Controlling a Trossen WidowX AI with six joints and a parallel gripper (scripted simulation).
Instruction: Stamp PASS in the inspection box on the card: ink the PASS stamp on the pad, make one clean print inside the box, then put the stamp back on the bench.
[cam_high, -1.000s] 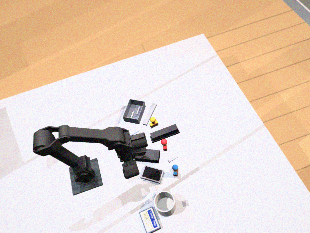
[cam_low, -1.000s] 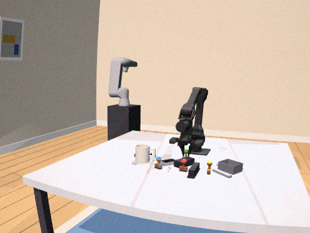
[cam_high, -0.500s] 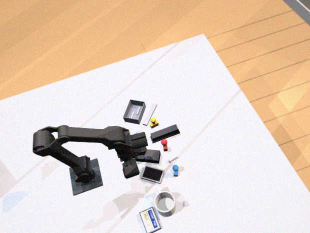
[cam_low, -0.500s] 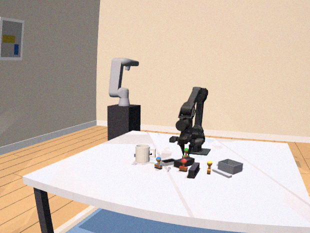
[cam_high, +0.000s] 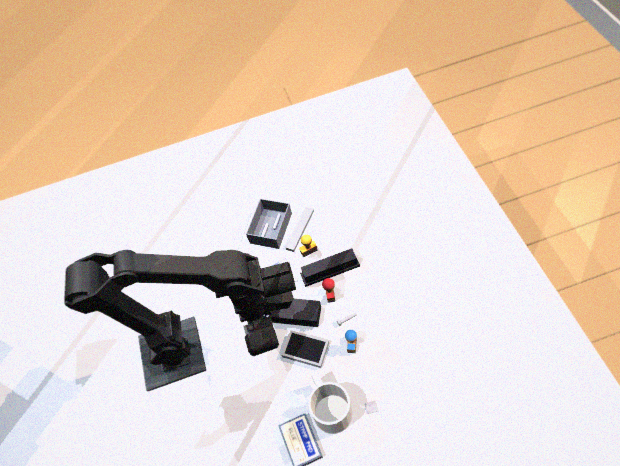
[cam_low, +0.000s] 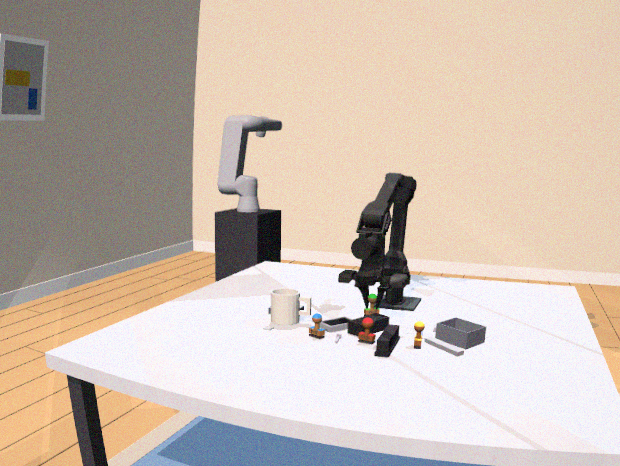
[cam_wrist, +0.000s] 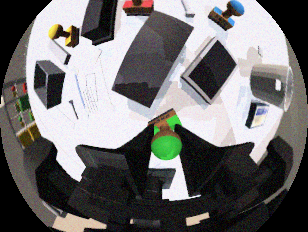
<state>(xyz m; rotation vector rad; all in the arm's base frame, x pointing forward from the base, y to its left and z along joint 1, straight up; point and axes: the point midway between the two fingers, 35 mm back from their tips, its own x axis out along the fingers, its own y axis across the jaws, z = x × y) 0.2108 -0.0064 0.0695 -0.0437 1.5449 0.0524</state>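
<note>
My gripper (cam_wrist: 164, 127) is shut on the green stamp (cam_wrist: 166, 146) (cam_low: 372, 298), which has a round green knob and a brown and green base. The stamp is upright, low at the bench; I cannot tell whether its base touches it. No lettering on it is readable. The arm hides it in the top view. The open ink pad (cam_high: 305, 348) (cam_wrist: 212, 67) has a dark face and pale rim, and lies to the right of the gripper in the wrist view. The white card (cam_wrist: 90, 100) lies at the left there, with faint printed lines; its inspection box is not clear.
A large dark block (cam_high: 300, 311) (cam_wrist: 152, 57) lies beyond the gripper. Red (cam_high: 328, 285), blue (cam_high: 350, 336) and yellow (cam_high: 306, 241) stamps, a black bar (cam_high: 330, 266), a mug (cam_high: 329, 406), the STAMP PAD lid (cam_high: 300, 440), a grey tray (cam_low: 451, 336) and a screw (cam_high: 345, 319) are around.
</note>
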